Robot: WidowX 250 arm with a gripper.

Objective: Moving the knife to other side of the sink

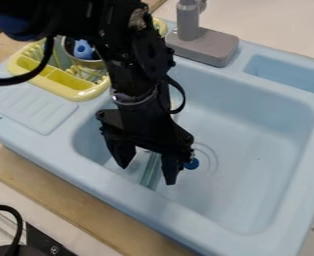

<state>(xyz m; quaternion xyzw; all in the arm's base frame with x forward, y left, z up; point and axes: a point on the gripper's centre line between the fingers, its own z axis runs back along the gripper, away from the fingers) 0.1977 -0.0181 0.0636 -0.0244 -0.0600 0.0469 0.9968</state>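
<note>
Within the light-blue plastic sink (pixel 119 186), what appears to be the slim, straight grey-green knife (pixel 150 171) lies between the widely parted, apparently empty jaws of the black metal-and-plastic gripper (pixel 146 175). Off-centre closure could skid its narrow form against the near wall.

The black arm (pixel 134 75) is studded with screws (pixel 101 114), ringed by a greyish band (pixel 131 101) and looped with black cables (pixel 27 76).

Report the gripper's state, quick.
Gripper: open, its fingers spread apart in the sink, with no sign of a grip on anything.
</note>
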